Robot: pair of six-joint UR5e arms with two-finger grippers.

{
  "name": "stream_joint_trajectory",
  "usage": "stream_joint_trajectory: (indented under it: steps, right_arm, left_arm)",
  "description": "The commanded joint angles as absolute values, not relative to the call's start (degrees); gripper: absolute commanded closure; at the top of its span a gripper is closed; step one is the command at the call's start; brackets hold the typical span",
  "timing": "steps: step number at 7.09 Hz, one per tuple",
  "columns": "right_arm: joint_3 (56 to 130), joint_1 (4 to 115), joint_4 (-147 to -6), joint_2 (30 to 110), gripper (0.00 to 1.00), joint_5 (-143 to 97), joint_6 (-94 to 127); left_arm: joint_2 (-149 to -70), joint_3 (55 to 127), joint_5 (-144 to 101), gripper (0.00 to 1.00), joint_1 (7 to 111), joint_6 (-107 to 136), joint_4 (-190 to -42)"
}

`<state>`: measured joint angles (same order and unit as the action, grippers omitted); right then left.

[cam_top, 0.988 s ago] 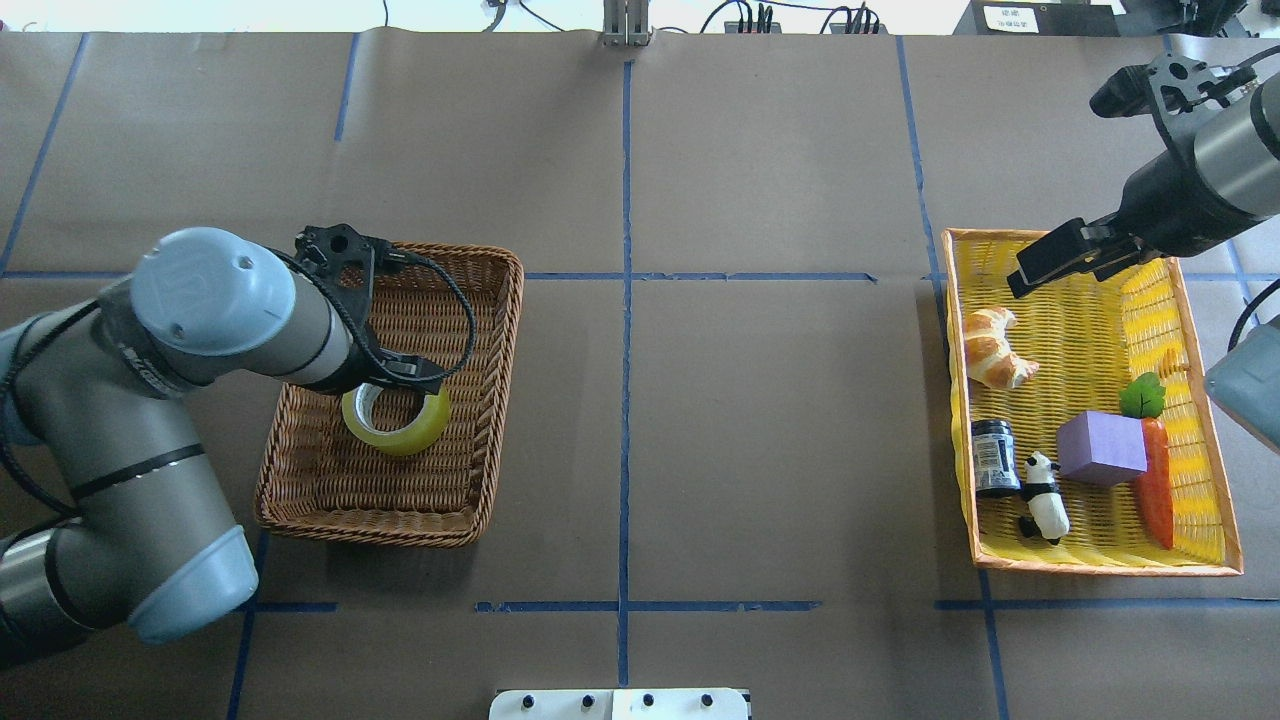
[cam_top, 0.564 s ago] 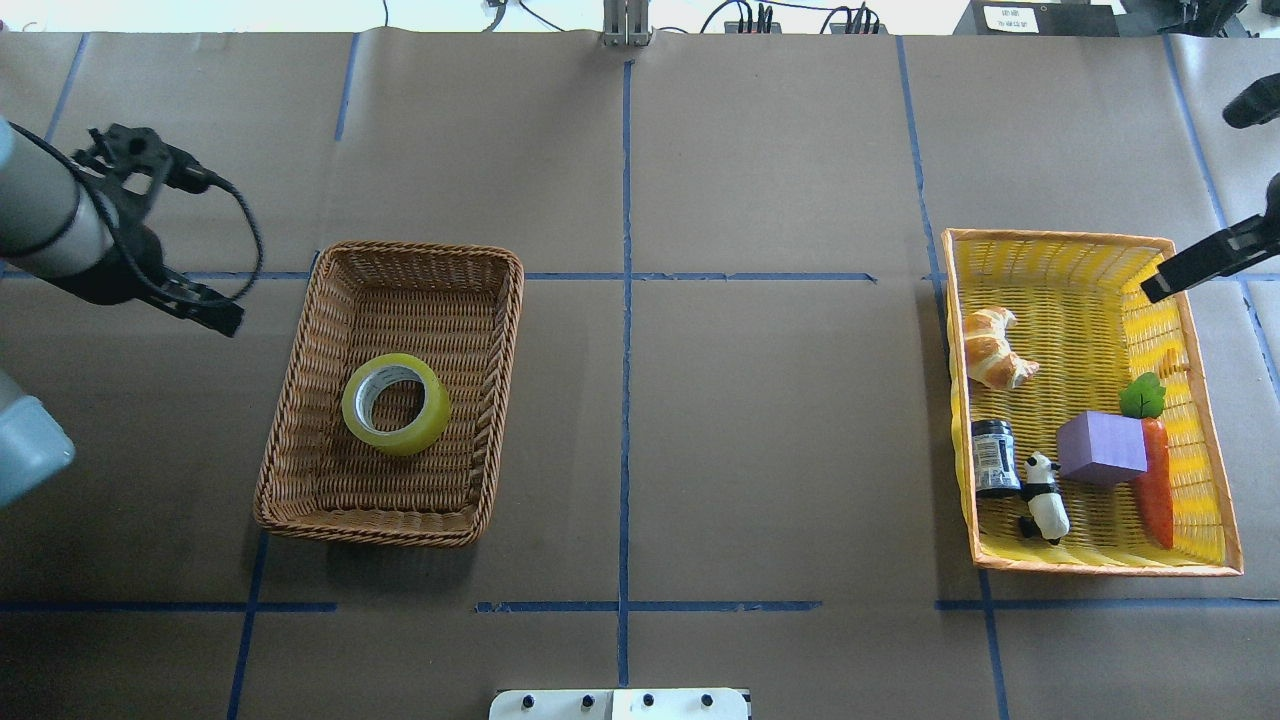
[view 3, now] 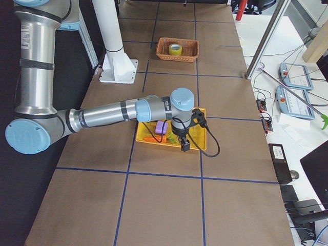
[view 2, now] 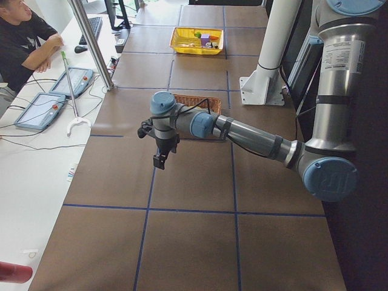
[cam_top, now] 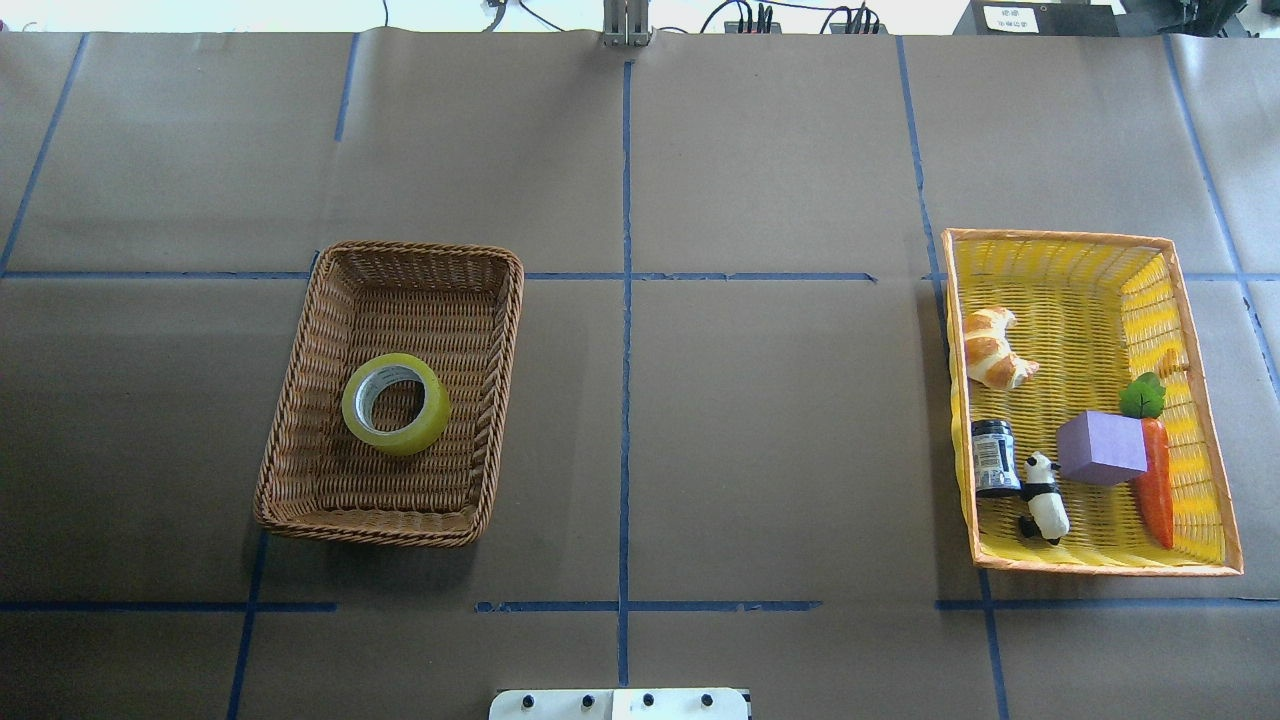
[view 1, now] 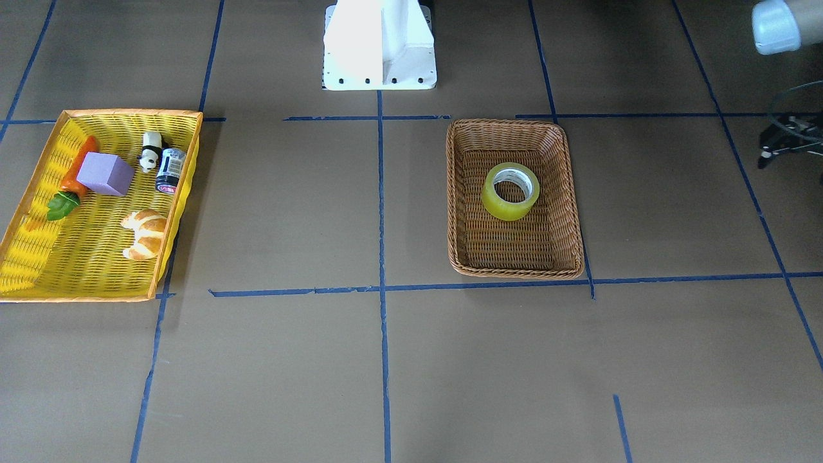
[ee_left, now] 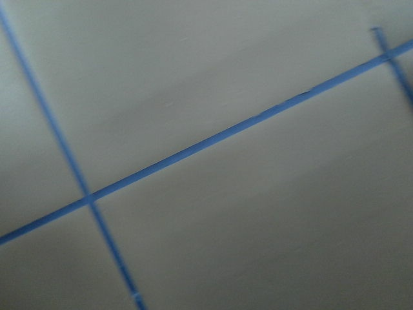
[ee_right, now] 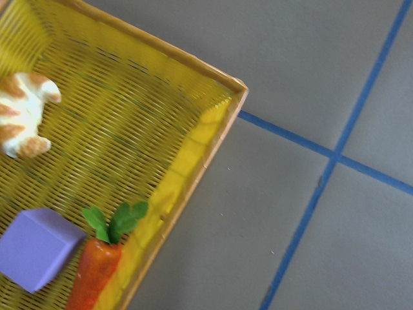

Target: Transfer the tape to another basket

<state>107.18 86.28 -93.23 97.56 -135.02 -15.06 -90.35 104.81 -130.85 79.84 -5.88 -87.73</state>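
Note:
The yellow-green tape [cam_top: 396, 404] lies flat inside the brown wicker basket [cam_top: 505, 380], left of the table's centre. It also shows in the front-facing view [view 1: 511, 191]. No gripper touches it. Neither arm shows in the overhead view. In the exterior left view my left gripper [view 2: 160, 159] hangs over bare table, beyond the basket's outer side. In the exterior right view my right gripper [view 3: 184, 146] hangs at the outer edge of the yellow tray [view 3: 201, 129]. I cannot tell whether either gripper is open or shut. Neither wrist view shows fingers.
The yellow tray [cam_top: 1060, 238] at the right holds a purple cube [cam_top: 1101, 448], a carrot [cam_top: 1155, 480], a croissant [cam_top: 990, 348], a panda [cam_top: 1043, 495] and a black jar [cam_top: 994, 457]. The robot's white base [view 1: 380, 45] stands at the near edge. An operator [view 2: 24, 36] sits at a side desk.
My left gripper was over the tape in the wicker basket; it has pulled away to the left and out of the overhead view. The right arm has left it to the right. The tape stays put.

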Motion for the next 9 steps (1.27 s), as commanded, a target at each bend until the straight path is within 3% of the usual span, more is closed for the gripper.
stream_joint_trajectory:
  steps: [1,9]
  right_arm:
    - [103.9,90.2,-93.1,101.5,0.0,-135.0,-16.6]
    - [103.5,90.1,-92.6,102.4,0.0,-134.6,-12.7]
  left_arm:
    - [-86.7,100.3,-134.9,0.0,89.4,-9.3,-87.5]
    - [-77.4,101.2,-134.6,0.0,89.7,-9.1,-87.9]
